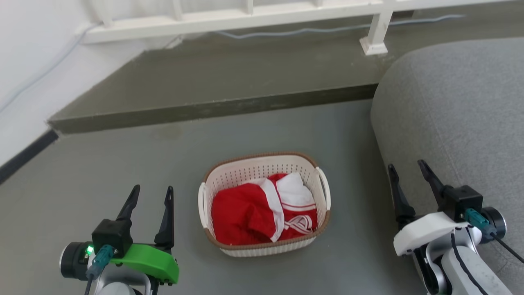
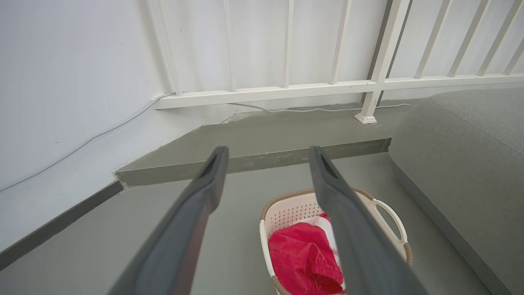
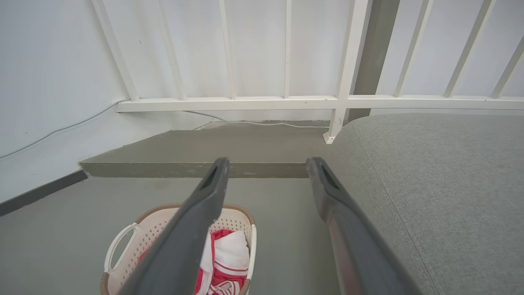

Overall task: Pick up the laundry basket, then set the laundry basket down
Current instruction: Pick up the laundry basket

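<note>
The laundry basket (image 1: 245,172) stands on the grey floor at the middle of the head view, cream-white and perforated with a brown rim, holding red and white clothes (image 1: 262,211). Its white handles sit at its left and right ends. My left gripper (image 1: 152,193) is open at the lower left, a hand's width left of the basket and empty. My right gripper (image 1: 407,169) is open at the lower right, beside the sofa, also empty. The basket (image 2: 292,209) lies past my left gripper (image 2: 268,157) in the left wrist view, and the basket (image 3: 135,241) sits low left of my right gripper (image 3: 266,168) in the right wrist view.
A grey sofa (image 1: 458,110) bulges in on the right, close to my right arm. A raised grey step (image 1: 213,108) crosses behind the basket, with a white railing (image 1: 254,16) and its post (image 1: 374,39) on it. A white wall (image 1: 24,82) with a cable runs along the left.
</note>
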Robot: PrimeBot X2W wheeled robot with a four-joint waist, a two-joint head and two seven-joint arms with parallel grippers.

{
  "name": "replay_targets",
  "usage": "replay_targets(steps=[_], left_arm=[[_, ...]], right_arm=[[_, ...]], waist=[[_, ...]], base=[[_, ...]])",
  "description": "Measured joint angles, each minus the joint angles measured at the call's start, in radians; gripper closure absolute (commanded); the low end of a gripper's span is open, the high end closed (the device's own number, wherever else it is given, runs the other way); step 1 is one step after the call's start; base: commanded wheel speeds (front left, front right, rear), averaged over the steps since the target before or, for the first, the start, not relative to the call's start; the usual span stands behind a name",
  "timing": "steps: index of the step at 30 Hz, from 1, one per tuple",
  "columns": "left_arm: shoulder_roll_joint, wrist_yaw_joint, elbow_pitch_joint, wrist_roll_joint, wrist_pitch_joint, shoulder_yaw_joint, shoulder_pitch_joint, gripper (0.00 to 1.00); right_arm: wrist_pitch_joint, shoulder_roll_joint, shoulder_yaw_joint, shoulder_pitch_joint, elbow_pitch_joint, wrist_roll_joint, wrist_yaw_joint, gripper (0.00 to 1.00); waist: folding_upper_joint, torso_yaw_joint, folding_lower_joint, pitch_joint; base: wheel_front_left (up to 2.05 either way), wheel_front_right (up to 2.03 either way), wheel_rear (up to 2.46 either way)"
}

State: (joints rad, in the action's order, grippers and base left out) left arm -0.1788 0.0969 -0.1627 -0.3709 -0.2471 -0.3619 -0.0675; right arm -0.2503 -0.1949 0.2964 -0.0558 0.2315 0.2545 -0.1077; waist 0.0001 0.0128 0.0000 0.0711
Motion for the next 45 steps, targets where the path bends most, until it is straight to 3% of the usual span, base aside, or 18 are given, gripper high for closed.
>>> replay_targets(steps=[27,45], left_arm=[[0.000,-0.002,0.053,0.000,0.006,0.007,-0.128,0.00],[0.003,-0.047,0.043,0.000,0.005,0.013,-0.277,0.00]], right_arm=[[0.013,0.030,-0.001,-0.142,-0.038,-0.010,-0.001,0.00],[0.022,0.042,-0.007,-0.290,-0.040,-0.032,-0.008,0.00]], waist=[[0.0000,-0.005,0.0001,0.294],[0.0000,-0.003,0.0000,0.530]], base=[[0.00,0.00,0.00],[0.00,0.00,0.00]])
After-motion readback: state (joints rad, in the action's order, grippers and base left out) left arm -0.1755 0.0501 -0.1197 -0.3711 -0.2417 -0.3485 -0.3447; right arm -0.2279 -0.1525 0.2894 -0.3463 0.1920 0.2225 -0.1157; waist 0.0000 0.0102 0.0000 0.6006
